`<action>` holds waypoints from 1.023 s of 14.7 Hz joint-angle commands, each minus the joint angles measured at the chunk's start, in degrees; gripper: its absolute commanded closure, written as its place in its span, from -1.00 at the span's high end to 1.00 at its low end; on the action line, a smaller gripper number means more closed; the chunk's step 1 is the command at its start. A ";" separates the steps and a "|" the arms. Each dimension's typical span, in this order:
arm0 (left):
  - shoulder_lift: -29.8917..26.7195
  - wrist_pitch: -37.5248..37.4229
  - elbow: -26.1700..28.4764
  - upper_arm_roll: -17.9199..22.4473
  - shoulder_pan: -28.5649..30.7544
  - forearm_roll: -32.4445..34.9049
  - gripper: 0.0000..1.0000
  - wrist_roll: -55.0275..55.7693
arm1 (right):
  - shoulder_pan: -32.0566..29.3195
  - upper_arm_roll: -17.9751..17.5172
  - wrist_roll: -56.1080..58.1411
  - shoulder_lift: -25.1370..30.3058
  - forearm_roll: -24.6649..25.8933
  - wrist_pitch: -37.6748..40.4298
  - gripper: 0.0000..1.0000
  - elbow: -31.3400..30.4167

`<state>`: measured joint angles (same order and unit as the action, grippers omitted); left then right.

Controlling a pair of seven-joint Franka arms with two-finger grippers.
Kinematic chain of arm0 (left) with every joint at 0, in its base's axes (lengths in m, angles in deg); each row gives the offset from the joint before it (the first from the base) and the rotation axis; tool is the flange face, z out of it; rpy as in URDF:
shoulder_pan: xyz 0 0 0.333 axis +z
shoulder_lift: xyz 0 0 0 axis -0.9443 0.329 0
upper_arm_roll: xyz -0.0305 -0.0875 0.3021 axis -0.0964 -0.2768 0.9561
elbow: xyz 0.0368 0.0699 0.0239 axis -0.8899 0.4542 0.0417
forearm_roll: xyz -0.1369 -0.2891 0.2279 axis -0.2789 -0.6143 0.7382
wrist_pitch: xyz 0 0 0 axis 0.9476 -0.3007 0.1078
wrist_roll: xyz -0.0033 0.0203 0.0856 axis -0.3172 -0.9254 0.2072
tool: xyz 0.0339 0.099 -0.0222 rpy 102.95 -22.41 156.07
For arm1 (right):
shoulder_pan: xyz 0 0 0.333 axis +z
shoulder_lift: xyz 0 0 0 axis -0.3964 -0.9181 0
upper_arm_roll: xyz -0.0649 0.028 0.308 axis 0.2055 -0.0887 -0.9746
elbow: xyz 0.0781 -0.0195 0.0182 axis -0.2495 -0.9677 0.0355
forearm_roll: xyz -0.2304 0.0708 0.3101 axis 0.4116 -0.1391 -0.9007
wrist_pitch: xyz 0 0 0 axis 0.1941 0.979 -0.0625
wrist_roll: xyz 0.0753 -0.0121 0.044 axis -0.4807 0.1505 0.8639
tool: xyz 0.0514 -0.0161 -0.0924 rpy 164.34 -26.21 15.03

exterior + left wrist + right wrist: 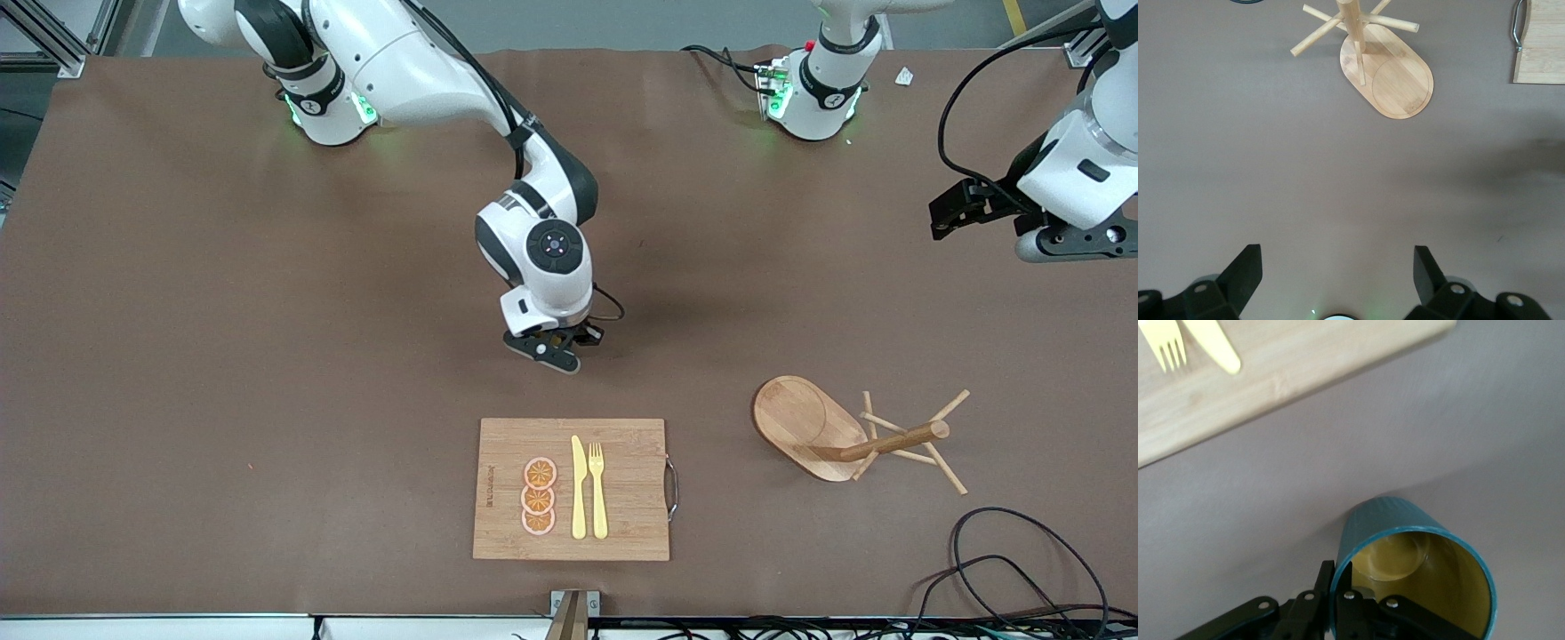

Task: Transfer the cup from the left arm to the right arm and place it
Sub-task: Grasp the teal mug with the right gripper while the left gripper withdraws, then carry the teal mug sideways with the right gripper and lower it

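Right wrist view: right pincer (1341, 603) pinches ribbed teal cup (1418, 553), mustard inside, apparently tilted.

Cup (1405, 540): dark teal, finely ribbed outside; mustard-yellow inside. Table (222, 311): uniform brown. Cutting board (622, 489): pale bamboo grain, grey metal handle at 3 o'clock. Three fruit slices (539, 496): orange, pink-rimmed. Knife (579, 489) and fork (597, 491): pale yellow. Mug rack (831, 431): light wood. Arms: white with black joints.
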<state>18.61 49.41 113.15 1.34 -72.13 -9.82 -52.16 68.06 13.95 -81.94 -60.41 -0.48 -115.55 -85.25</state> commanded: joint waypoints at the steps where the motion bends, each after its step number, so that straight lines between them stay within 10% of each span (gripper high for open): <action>1: -1.91 0.37 1.37 -0.63 0.99 -0.81 1.00 -0.75 | -6.19 -0.69 12.03 5.63 0.73 6.33 -0.99 -1.21; 15: -2.09 0.37 1.81 -0.72 1.16 -0.81 1.00 -0.67 | -39.25 -0.86 66.35 10.13 0.55 3.74 -0.98 -7.34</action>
<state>18.26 49.43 113.35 1.23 -71.94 -9.82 -52.16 31.81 14.49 -21.40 -52.16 -0.33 -107.70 -87.35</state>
